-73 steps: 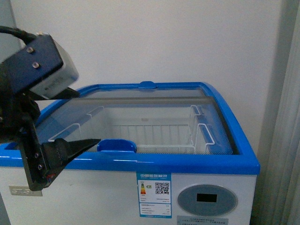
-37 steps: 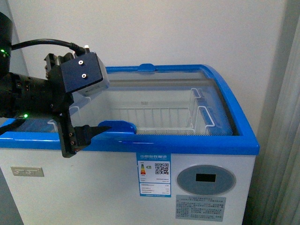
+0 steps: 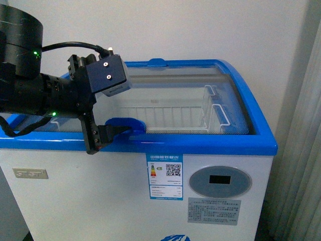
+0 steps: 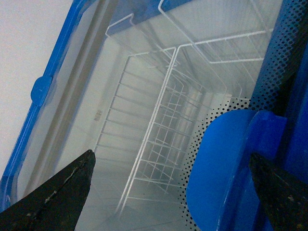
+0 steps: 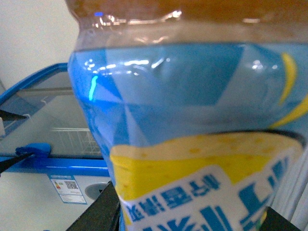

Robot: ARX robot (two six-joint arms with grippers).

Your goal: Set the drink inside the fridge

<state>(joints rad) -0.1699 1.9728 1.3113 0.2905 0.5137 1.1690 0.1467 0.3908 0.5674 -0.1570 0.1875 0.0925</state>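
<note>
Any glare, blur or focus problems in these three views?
Front view: evenly lit, fridge fairly sharp. Left wrist view: basket wires crisp, left end effector soft and dark. Right wrist view: bottle fills the frame, blurred from closeness, with bright glints near its top.

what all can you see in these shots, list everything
fridge: one, white with blue rim, straight ahead
glass lid: one, clear, on the fridge top
lid handle: one, blue, front edge of the lid
wire basket: at least one, white, inside the fridge
energy label: one, white and blue, fridge front
display panel: one, grey oval, fridge front right of the label
drink bottle: one, blue and yellow label, close before the right wrist camera
left gripper: one, black fingers open at the lid handle
right gripper: one, black fingers shut on the drink bottle
</note>
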